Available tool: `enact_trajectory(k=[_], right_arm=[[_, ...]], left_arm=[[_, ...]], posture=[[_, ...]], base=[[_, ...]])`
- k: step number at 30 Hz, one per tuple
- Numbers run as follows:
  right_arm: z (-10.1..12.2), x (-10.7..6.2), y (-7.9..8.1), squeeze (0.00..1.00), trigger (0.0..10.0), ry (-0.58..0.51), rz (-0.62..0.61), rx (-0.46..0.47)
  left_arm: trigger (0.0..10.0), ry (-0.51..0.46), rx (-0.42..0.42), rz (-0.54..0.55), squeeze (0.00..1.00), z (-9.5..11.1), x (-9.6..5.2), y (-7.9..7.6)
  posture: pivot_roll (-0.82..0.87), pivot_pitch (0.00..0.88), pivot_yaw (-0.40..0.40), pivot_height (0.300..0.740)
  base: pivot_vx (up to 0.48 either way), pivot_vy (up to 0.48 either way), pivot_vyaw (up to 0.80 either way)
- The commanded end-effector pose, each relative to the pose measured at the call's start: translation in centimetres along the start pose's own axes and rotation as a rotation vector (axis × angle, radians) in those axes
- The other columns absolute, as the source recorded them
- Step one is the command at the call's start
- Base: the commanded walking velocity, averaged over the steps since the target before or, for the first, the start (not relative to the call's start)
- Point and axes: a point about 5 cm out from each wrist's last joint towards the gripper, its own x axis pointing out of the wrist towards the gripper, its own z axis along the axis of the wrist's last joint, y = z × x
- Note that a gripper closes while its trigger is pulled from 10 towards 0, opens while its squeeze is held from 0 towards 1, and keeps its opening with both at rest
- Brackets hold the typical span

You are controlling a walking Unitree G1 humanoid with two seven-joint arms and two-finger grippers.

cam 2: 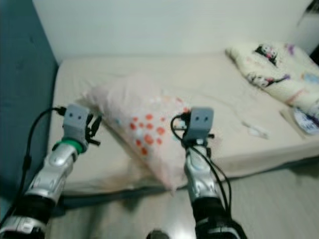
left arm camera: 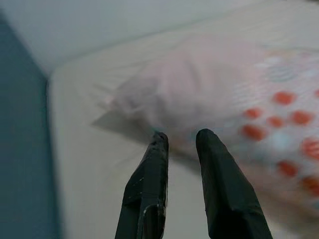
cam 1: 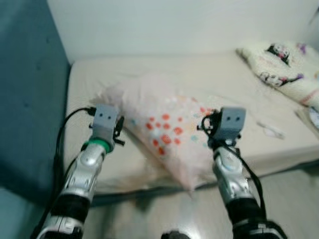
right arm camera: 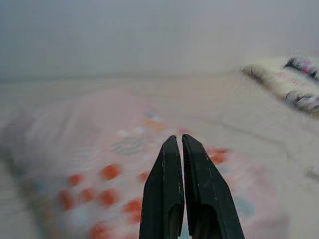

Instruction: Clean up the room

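A white wall point(cam 1: 164, 25) backs the room, with a blue padded panel point(cam 1: 27, 94) on the robot's left. The beige-sheeted bed point(cam 1: 209, 79) carries a pink pillow with orange spots point(cam 1: 159, 124) hanging over its near edge, and a cartoon-print blanket point(cam 1: 281, 64) at the far right. The left gripper point(left arm camera: 180, 140), slightly parted, and the right gripper point(right arm camera: 178, 141), pressed closed on nothing, hover by the pillow.
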Motion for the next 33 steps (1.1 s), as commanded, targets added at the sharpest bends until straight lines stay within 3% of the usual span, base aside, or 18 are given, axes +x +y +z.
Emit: enact_trajectory(k=[1,10,15,33], right_arm=[[-0.45,-0.22,-0.25,0.0,10.0,0.017,-0.006,-0.008],[-0.49,-0.26,-0.23,0.0,10.0,0.018,-0.006,-0.007],[-0.56,-0.31,-0.23,0.0,10.0,0.02,-0.008,-0.007],[-0.71,-0.5,-0.13,0.0,10.0,0.022,-0.004,-0.004]], left_arm=[[10.0,-0.005,0.017,-0.004,0.0,-0.25,-0.19,-0.24],[10.0,-0.021,0.039,-0.02,0.0,-0.22,-0.33,-0.61],[10.0,-0.004,-0.024,-0.02,0.0,-0.4,-0.34,-0.58],[10.0,0.009,-0.01,-0.003,0.0,-0.67,-0.32,-0.41]], posture=[[0.05,0.045,0.03,0.74],[0.05,0.048,0.03,0.74],[0.05,0.052,0.032,0.74],[0.05,0.058,0.034,0.74]], base=[[0.0,-0.48,0.0],[0.0,-0.48,0.0],[0.0,0.0,0.0],[0.0,0.0,0.0]])
